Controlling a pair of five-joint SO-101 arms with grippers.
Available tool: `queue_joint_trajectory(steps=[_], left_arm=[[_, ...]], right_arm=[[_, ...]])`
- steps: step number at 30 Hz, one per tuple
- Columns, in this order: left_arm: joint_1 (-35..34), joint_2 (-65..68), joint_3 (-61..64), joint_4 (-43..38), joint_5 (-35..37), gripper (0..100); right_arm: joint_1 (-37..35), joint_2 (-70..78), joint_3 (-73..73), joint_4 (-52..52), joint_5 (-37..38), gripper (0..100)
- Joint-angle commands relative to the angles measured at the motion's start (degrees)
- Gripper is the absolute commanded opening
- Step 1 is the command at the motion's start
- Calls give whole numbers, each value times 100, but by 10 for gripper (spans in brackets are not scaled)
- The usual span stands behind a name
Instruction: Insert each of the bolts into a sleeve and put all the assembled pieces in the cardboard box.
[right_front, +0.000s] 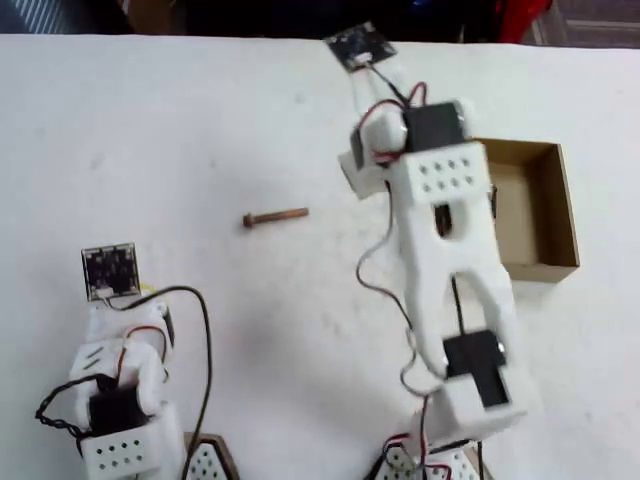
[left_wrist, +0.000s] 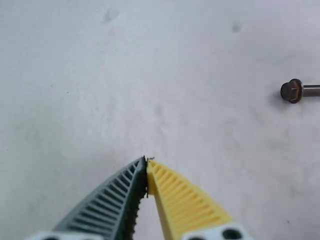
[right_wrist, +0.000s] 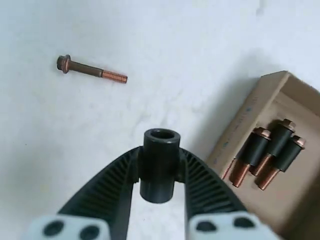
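The sleeve (right_wrist: 160, 172) stands upright in my right gripper (right_wrist: 160, 156), clamped between both fingers with its bore empty, above the table (right_front: 150, 120) close to the box (right_wrist: 240, 117). The last loose bolt (right_front: 275, 216) lies flat around mid-table, well apart from the sleeve and from the box, which sits toward the table's right edge. Inside the box I count four assembled pieces (right_wrist: 267, 152), lying side by side against one another.

By my reckoning the job is mostly done. Four are boxed, and one pairing is left: bolt into this sleeve, then that piece into the box.

Count: one loose bolt, one sleeve, four finished pieces, one box.

My left gripper (left_wrist: 146, 172) is closed on nothing, tips touching, over bare table near the front left corner, with the bolt's head off to one side.
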Motion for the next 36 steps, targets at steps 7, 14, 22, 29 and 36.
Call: queue_joint_trajectory(steps=[7, 14, 22, 29, 36], left_arm=[[31, -48, -9, 9, -44, 20], [127, -48, -9, 9, -44, 20], [127, -48, -9, 62, -44, 20], [127, -48, -9, 167, -44, 20], [127, -48, -9, 158, -44, 20]], right_arm=[[48, -1965, 193, 409, 26, 17], [48, -3451, 1758, 312, 26, 18], [75, -5552, 4158, -778, 44, 18], [75, -7486, 6585, -2149, 18, 18], [84, -8567, 7912, -2695, 18, 17]])
